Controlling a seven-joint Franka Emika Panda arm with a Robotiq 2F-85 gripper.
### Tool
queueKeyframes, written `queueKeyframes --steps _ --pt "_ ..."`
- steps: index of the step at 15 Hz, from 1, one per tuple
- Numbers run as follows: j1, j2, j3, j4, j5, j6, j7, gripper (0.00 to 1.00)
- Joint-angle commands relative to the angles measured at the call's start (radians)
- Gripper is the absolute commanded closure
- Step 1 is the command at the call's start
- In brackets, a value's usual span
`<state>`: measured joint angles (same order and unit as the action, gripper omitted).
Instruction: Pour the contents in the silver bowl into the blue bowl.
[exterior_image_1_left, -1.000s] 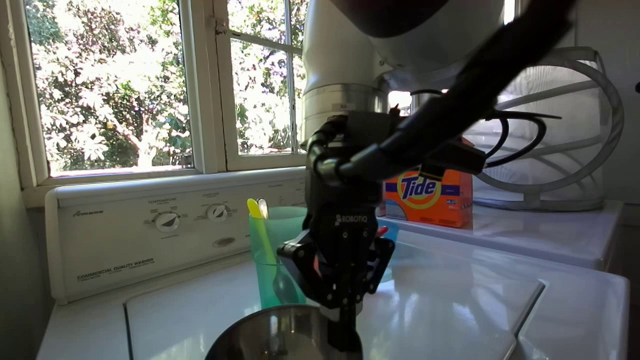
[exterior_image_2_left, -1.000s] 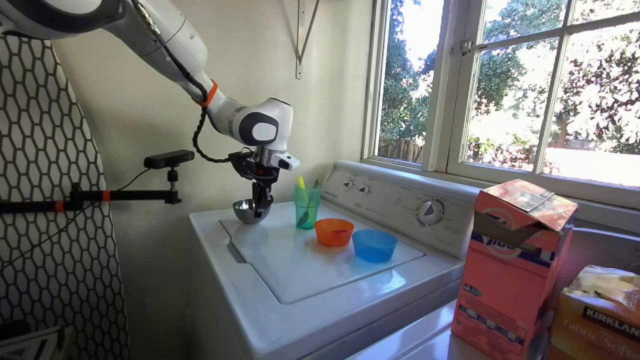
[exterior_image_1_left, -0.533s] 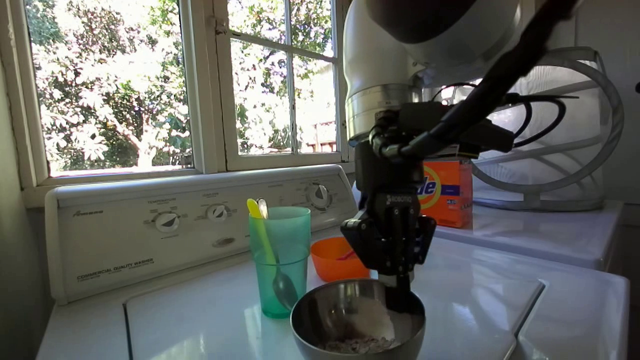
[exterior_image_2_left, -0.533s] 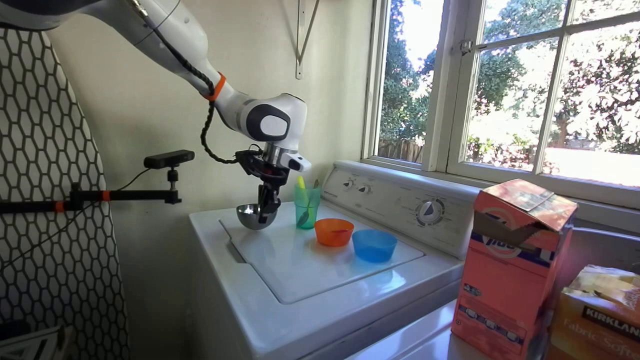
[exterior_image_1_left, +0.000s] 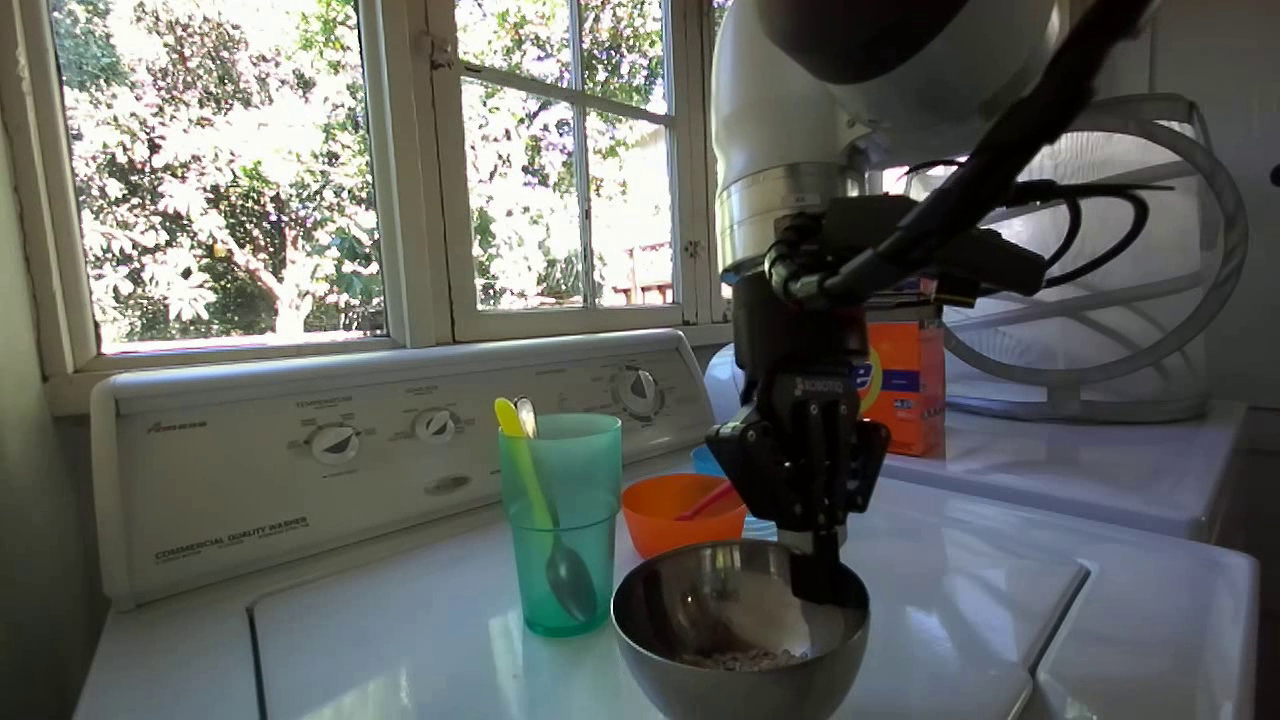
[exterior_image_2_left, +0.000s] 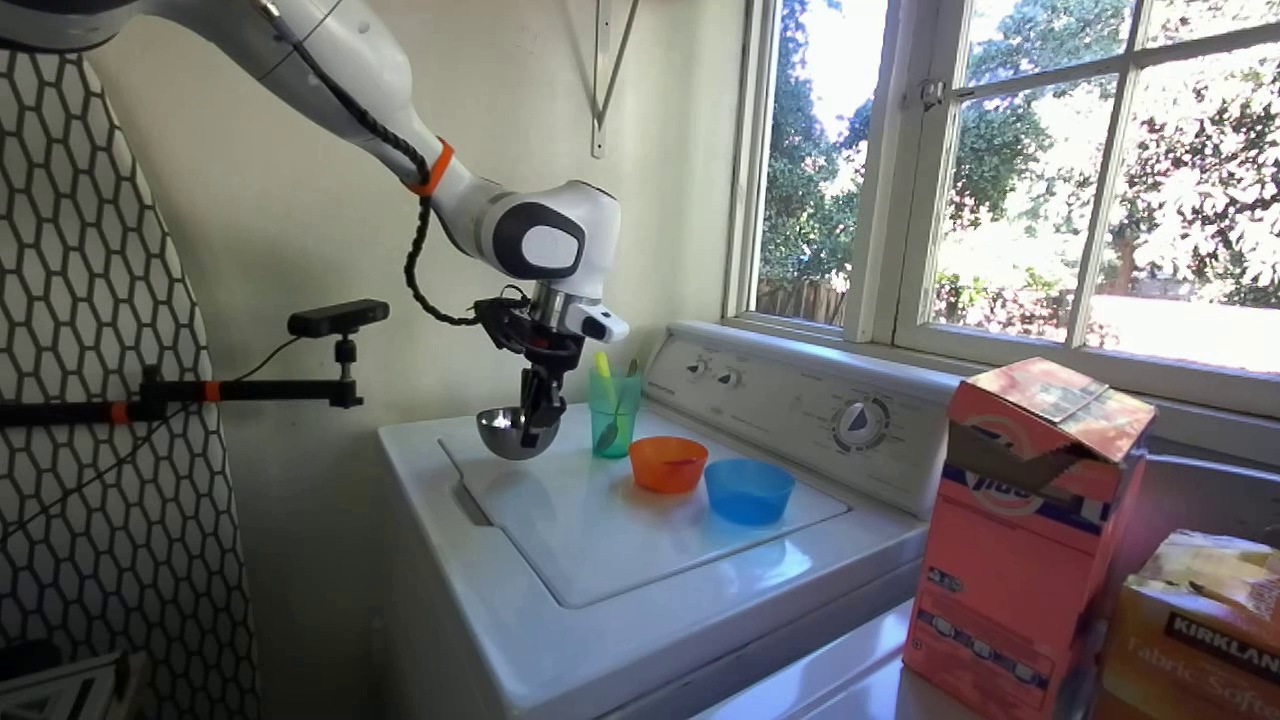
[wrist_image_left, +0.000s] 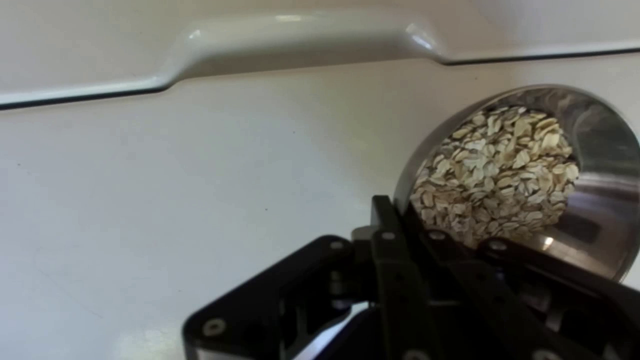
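Note:
The silver bowl (exterior_image_1_left: 735, 692) shows in both exterior views, roughly level over the washer lid at the end near the teal cup (exterior_image_2_left: 500, 438). My gripper (exterior_image_1_left: 818, 580) points down and is shut on the bowl's rim, one finger inside and one outside. In the wrist view the fingertips (wrist_image_left: 398, 204) pinch the rim of the silver bowl (wrist_image_left: 605, 145). The contents, pale oat-like flakes (wrist_image_left: 500, 175), lie heaped inside, towards the gripped side. The blue bowl (exterior_image_2_left: 750, 492) stands on the lid, apart from my gripper; it is mostly hidden in an exterior view (exterior_image_1_left: 706, 461).
A teal cup (exterior_image_1_left: 560, 525) with spoons stands beside the silver bowl. An orange bowl (exterior_image_2_left: 668, 466) with a red utensil sits between the cup and the blue bowl. The washer's control panel (exterior_image_2_left: 800, 400) rises behind. A Tide box (exterior_image_2_left: 1020, 560) stands past the washer.
My gripper has moved right in both exterior views, carrying the silver bowl with it. The movement is smaller over the last half second. The orange bowl has come into sight behind the gripper.

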<state>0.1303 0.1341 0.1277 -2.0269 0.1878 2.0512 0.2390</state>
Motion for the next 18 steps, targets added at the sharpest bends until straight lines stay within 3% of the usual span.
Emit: queueKeyframes --steps 1,6,15,18 --pt "-0.035 -0.012 -0.045 0.001 0.021 -0.026 0.051 0.99" --pt "-0.091 -0.019 -0.107 0.019 0.048 -0.044 0.116 0.99" --pt "-0.119 -0.036 -0.124 0.074 0.207 -0.036 0.212 0.99" --pt "-0.112 -0.028 -0.123 0.076 0.171 -0.015 0.197 0.96"
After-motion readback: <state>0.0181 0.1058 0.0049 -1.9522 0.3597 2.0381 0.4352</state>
